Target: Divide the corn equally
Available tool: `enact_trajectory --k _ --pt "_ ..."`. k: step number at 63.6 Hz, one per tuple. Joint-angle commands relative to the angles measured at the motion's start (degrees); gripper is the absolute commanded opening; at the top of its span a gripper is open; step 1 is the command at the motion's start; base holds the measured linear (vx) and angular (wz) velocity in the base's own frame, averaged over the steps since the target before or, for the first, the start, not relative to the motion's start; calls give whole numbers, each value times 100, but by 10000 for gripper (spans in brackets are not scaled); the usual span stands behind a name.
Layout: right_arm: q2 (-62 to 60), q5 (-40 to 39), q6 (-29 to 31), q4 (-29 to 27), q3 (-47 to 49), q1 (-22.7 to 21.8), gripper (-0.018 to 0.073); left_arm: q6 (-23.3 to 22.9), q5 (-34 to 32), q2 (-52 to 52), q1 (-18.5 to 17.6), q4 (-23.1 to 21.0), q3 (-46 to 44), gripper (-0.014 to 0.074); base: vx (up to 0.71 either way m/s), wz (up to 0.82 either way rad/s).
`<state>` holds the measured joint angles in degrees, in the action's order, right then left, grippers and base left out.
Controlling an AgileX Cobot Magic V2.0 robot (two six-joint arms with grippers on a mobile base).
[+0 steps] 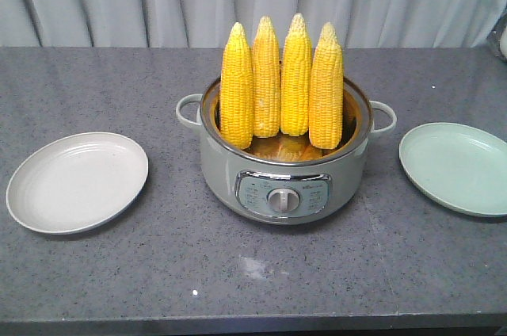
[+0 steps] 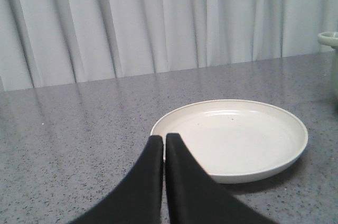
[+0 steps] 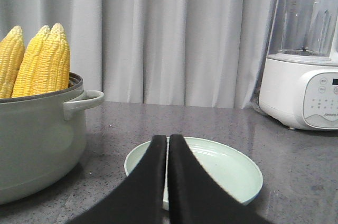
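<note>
The left pincer [image 2: 164,139] is closed, its two black fingers pressed together with nothing between them. Just ahead of it and a little to its right, an empty white plate [image 2: 232,139] lies on the grey bench [image 1: 238,273].

The right pincer [image 3: 167,138] is likewise closed and holds nothing. A pale green plate [image 3: 222,166] lies directly ahead of its tips. The corn [image 1: 281,82], four cobs, stands upright with tips up inside a grey-green pot [image 1: 285,169], which sits ahead and to the left of the right pincer. A white appliance [image 3: 306,76] with a clear dome stands farther off to its right.
</note>
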<state>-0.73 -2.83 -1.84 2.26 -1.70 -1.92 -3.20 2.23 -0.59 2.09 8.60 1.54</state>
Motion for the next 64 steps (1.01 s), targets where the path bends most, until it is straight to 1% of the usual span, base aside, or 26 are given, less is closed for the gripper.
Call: enact_trajectory --k 1,64 --pt "-20 -453 51 47 -45 -40 -4 -34 -450 -94 10 -50 18 -7 0 0" --pt "-20 -453 51 47 -45 -40 -4 -34 -450 -94 10 -50 18 -7 0 0"
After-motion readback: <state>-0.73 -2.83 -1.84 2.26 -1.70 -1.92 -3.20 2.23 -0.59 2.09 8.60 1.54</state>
